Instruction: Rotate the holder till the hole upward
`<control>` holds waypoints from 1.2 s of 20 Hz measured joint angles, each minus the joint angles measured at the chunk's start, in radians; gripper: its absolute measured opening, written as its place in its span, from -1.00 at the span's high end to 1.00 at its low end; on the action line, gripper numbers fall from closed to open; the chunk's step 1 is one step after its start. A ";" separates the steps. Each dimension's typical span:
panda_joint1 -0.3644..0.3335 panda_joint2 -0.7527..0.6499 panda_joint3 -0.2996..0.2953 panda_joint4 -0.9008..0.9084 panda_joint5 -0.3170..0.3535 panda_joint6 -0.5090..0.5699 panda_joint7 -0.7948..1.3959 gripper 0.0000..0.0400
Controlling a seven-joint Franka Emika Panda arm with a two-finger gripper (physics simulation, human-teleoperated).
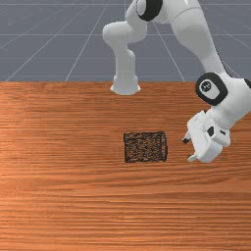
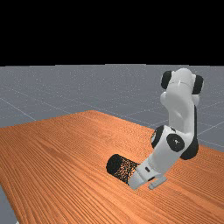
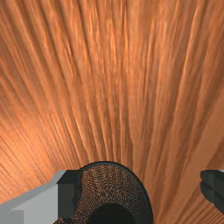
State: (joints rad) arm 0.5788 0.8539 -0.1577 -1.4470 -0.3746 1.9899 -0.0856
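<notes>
In the front view my gripper (image 1: 188, 149) is tilted low at the right, fingers apart and pointing at the holder (image 1: 145, 147), with a gap between them. The holder is a black mesh cylinder lying on its side on the table. In the far view the holder (image 2: 120, 168) has a dark round end away from my hand, and the hand hides its near end. In the wrist view my gripper (image 3: 141, 192) stands wide open. The holder's round rim (image 3: 131, 175) faces the camera, closer to one finger, with mesh wall and a dark disc inside it.
The wooden table (image 1: 63, 196) extends around the holder on all sides. The arm's base (image 1: 125, 86) stands at the table's back edge in the front view.
</notes>
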 joint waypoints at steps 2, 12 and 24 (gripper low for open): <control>0.073 0.119 -0.113 0.154 -0.137 -0.225 0.021 -1.00; -0.051 0.028 -0.052 -0.067 -0.063 0.021 -0.062 -1.00; -0.045 0.010 -0.108 -0.121 -0.128 0.046 -0.029 0.83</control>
State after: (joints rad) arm 0.5334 0.8639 -0.2661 -1.5680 -0.5028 2.0357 -0.1143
